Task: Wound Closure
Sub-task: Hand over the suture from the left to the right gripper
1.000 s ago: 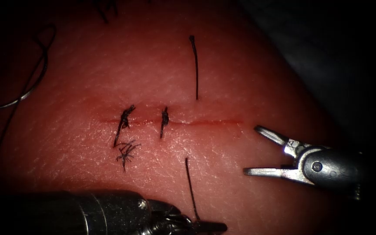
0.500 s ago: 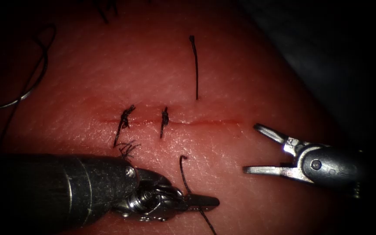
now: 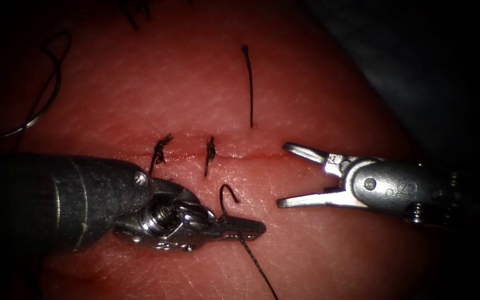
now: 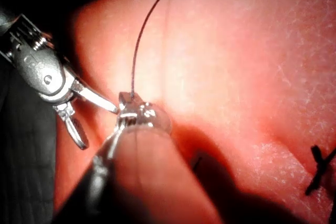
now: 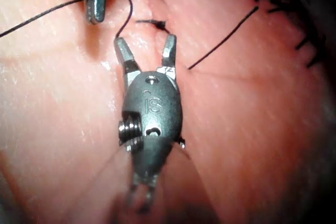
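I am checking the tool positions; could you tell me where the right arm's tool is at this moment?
In the endoscope view the right arm's tool sits at the right end of the cut, jaws open astride it, empty, facing the left arm's tool gripping the thread.

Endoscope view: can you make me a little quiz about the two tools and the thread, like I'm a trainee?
1. True or false: the right tool has its jaws shut on the thread.
2. What does the left tool hold? A) a needle B) the thread C) a fold of tissue
3. Fill in the number: ___ dark stitches lie across the cut.

Key: 1. False: its jaws are open and hold nothing. 2. B. 3. Two.
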